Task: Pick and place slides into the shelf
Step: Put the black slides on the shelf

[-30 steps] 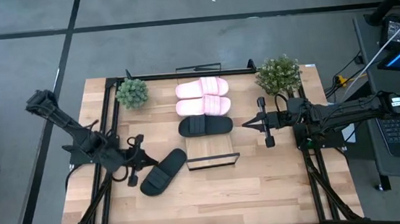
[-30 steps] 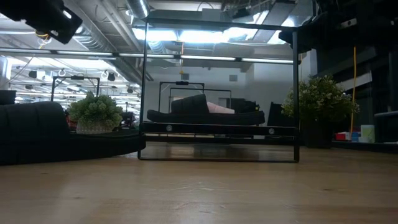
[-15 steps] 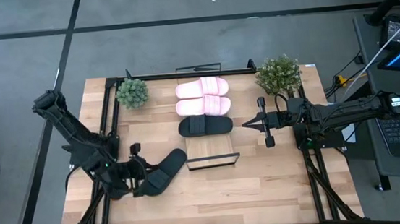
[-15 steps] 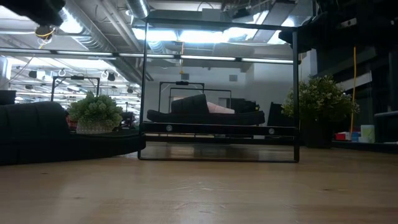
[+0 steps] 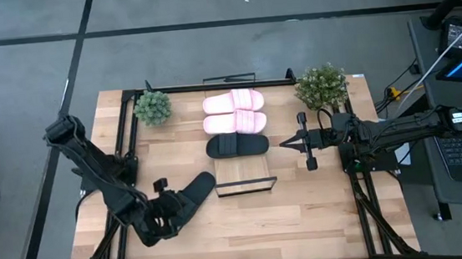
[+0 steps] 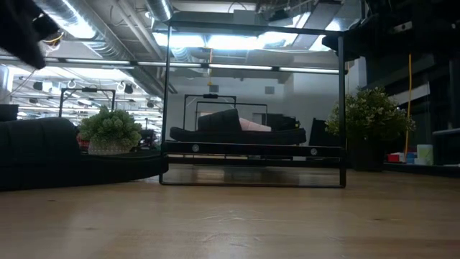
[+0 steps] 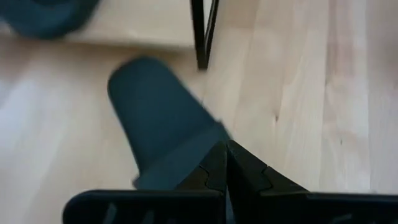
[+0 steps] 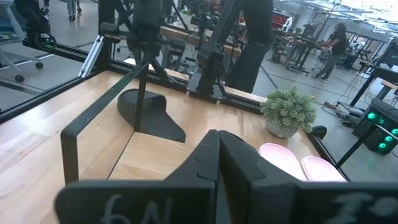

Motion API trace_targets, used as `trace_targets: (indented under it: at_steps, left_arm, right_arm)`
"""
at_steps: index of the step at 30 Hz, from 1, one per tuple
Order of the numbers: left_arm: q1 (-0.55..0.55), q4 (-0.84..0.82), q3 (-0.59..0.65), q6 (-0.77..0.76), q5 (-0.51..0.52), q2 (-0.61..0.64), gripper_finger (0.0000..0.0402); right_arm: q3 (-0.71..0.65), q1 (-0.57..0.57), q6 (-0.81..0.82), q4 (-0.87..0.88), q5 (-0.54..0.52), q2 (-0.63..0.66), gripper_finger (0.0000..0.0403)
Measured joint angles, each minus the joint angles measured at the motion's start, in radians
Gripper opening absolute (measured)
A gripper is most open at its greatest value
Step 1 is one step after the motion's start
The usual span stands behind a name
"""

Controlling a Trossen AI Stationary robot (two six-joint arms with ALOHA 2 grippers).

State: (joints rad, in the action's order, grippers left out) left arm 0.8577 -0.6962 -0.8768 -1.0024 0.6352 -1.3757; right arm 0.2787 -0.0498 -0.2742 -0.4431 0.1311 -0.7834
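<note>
Hovering low over the front-left part of the light wooden table (image 5: 306,215), my left claw (image 5: 165,222) was pressed together with nothing between its fingers, its tip just over the near end of a loose black rubber slide sandal (image 5: 188,199). That sandal lay flat and slanted on the bare tabletop, just off the shelf's front-left corner. From my left wrist, its dark strap sat right before my closed fingertips (image 7: 219,168).

The shelf, a narrow light-wood board (image 5: 245,170) with a dark front lip, ran from the table's middle toward its back edge. On it lay three slides crosswise: a pale pink slide (image 5: 233,102) nearest the back edge, a second pale pink slide (image 5: 235,122) next to it, then a black slide (image 5: 237,146). The board's front stretch was bare.

My right claw (image 5: 285,144) waited above the table right of the shelf, fingers together, pinching nothing.

Two small green potted plants (image 5: 153,108) stood near the back corners.
</note>
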Motion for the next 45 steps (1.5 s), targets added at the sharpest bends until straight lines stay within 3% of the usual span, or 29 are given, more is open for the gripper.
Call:
trace_targets:
  at_steps: [12, 21, 36, 45]
  left_arm:
    - [0.003, -0.047, 0.000, -0.278, -0.281, -0.011, 0.0000]
    - [0.003, -0.043, 0.000, -0.327, -0.289, -0.021, 0.0000]
    - [-0.019, -0.045, 0.000, -0.358, -0.332, -0.167, 0.0000]
    - [-0.048, -0.151, 0.000, -0.357, -0.330, -0.190, 0.0000]
  right_arm:
    - [0.000, 0.000, -0.025, -0.002, 0.000, 0.000, 0.0014]
    - [0.000, 0.000, -0.049, -0.003, 0.000, 0.000, 0.0014]
    - [0.000, 0.000, -0.049, -0.012, 0.000, 0.000, 0.0014]
    - [0.000, 0.000, -0.049, -0.017, 0.000, 0.000, 0.0014]
